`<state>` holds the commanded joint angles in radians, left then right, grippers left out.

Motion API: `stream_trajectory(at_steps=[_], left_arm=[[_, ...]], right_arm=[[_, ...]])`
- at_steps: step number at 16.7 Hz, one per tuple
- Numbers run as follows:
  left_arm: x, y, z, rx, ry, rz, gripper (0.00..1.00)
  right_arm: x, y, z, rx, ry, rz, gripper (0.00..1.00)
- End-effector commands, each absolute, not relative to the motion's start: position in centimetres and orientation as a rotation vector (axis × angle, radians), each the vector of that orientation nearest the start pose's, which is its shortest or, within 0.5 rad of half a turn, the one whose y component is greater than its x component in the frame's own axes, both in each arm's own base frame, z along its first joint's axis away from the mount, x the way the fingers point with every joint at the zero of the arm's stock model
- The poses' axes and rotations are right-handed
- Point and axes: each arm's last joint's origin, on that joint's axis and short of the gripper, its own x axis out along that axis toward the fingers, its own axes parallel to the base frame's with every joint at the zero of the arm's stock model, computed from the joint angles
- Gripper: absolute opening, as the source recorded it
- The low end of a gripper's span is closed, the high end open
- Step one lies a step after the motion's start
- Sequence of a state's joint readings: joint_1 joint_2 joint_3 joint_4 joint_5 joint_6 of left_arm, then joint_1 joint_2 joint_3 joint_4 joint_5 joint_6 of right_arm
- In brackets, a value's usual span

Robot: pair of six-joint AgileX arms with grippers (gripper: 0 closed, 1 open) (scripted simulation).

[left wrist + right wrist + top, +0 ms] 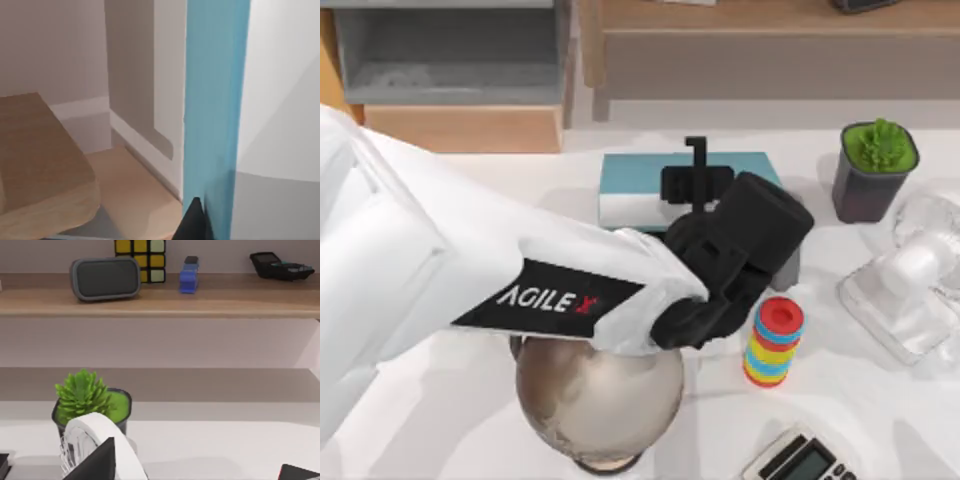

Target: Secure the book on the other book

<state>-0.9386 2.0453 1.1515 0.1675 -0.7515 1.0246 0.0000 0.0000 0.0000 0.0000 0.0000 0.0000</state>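
Currently the left gripper point(698, 165) sits over the teal-blue book point(630, 180), which lies flat at the table's point(470, 400) back centre; can't tell whether it's clamped on the book or released. In the left wrist view a dark fingertip point(192, 222) touches the book's teal cover. The stacked ring toy point(773, 342) stands near, globe point(598, 400) in front, potted plant point(875, 165) right.

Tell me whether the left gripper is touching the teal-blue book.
Touching. In the left wrist view a dark fingertip lies directly against the teal-blue book with no gap; from above, the left gripper sits over that book.
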Motion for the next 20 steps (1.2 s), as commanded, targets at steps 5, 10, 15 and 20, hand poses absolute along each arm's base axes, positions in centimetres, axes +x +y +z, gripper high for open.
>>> stream_trajectory(at_steps=[5,10,15,20], left_arm=[[26.5,-31.8,11.75,1.542,0.391,-0.42,0.0],[26.78,-32.26,11.93,1.562,0.368,-0.446,0.0],[26.84,-31.89,11.46,1.544,0.391,-0.425,0.0],[26.84,-31.89,11.46,1.544,0.391,-0.425,0.15]], right_arm=[[10.57,-0.12,16.0,0.0,0.0,0.0,1.0],[10.57,-0.12,16.0,0.0,0.0,0.0,1.0],[10.57,-0.12,16.0,0.0,0.0,0.0,1.0],[10.57,-0.12,16.0,0.0,0.0,0.0,1.0]])
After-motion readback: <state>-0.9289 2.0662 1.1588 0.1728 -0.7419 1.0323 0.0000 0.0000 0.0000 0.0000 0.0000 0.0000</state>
